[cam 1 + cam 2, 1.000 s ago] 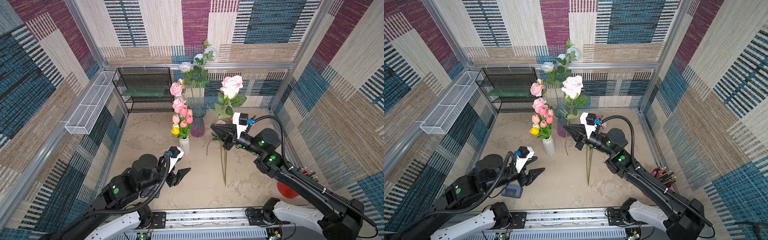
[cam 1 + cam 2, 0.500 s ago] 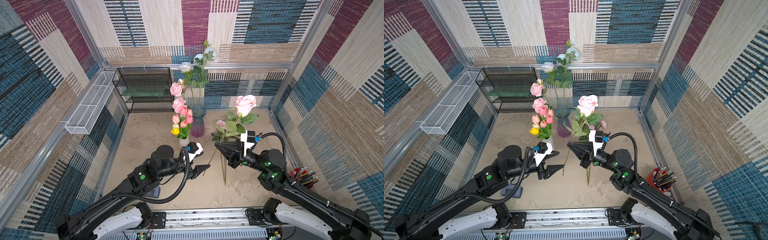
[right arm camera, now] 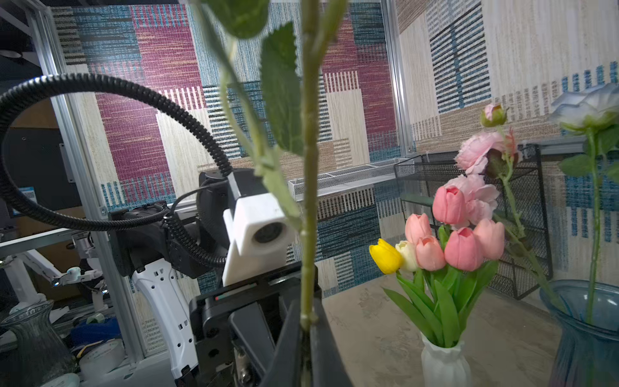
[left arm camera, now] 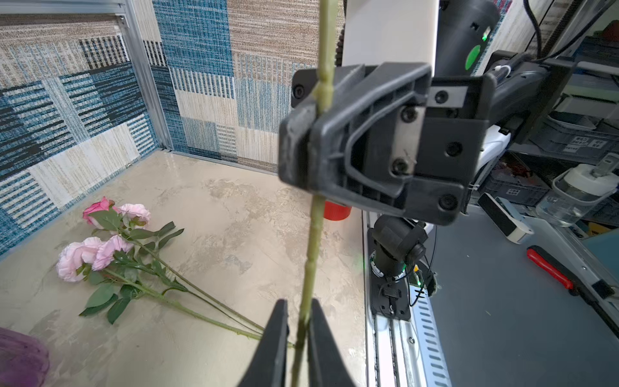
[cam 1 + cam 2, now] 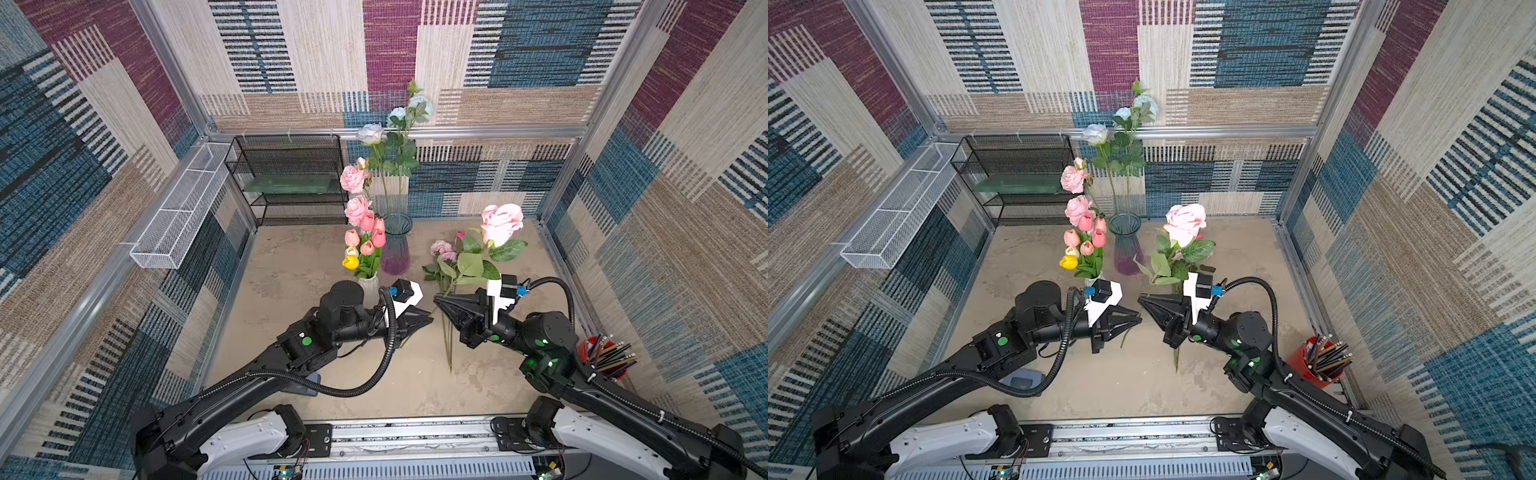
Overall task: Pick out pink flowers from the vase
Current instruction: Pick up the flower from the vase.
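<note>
Pale-pink rose [image 5: 500, 222] upright above the surface [image 5: 299, 270], green stem [image 4: 311, 254] pinched by right hand [image 5: 438, 300] higher up and left hand [image 5: 428, 321] just below, apparently a handover for laying beside the pink stems [image 4: 100, 248] lying flat; peonies [image 5: 357, 209] and tulips [image 5: 368, 237] in vases [image 5: 395, 249], unpicked.

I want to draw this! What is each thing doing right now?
Left end effector: shut on rose stem.
Right end effector: shut on rose stem.
Rose: upright, held in the air.
Vase: upright, pink peonies inside.
Loose pink flowers: lying on table.
Tulips: standing in white vase.
</note>
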`<state>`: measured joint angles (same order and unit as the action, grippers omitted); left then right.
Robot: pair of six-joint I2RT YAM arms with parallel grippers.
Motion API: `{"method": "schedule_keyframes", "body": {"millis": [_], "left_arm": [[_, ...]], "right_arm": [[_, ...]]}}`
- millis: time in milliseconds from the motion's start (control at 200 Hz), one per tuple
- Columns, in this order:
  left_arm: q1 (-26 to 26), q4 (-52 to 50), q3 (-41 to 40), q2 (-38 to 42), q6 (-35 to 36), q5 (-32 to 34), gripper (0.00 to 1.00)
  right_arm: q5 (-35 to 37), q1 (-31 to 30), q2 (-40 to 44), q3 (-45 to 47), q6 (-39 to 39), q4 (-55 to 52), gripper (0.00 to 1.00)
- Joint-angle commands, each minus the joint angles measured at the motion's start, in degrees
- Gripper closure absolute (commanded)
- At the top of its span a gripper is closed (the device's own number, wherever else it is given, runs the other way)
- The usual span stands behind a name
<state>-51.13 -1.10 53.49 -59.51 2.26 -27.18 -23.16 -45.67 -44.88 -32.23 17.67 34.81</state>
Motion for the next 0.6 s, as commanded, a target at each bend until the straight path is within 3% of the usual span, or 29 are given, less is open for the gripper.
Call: {"method": "schedule_keyframes", "body": {"millis": [0, 155, 290, 406, 596], "left_arm": [[0.07, 3.48, -0.14, -0.27, 0.65, -1.04, 0.98], [0.09, 4.14, -0.31, -0.41, -0.88, -2.24, 1.00], [0.11, 7.03, -2.37, 1.18, -3.46, -0.74, 1.00], [0.07, 11.06, -5.27, 3.10, -7.47, 3.99, 1.00], [0.14, 19.98, -8.74, 5.10, -16.32, 5.72, 1.00]], "right_arm": [[-0.18, -0.12, 0.59, 0.11, -0.35, 0.22, 0.99], [0.30, -0.13, 0.60, -0.38, -1.07, -0.98, 0.97], [2.08, -0.21, 1.41, -0.90, -2.48, -3.49, 0.64], [2.76, -0.33, 3.09, -0.15, -3.45, -4.29, 0.46], [2.22, -1.10, 5.34, 0.70, -7.62, -9.91, 0.40]]}}
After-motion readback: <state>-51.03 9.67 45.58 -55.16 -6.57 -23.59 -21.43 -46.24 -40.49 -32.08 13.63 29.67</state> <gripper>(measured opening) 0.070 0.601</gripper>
